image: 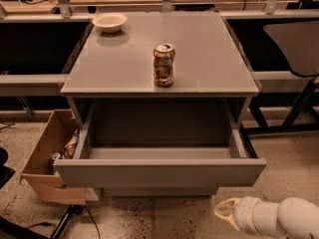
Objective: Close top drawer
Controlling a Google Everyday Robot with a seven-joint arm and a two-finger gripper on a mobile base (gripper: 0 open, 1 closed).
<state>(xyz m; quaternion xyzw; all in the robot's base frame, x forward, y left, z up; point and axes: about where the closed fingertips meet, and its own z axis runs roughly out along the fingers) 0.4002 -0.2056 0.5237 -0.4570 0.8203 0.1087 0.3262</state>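
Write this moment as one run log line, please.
drawer: open | pincer: low, right of drawer front, not touching | can: upright on cabinet
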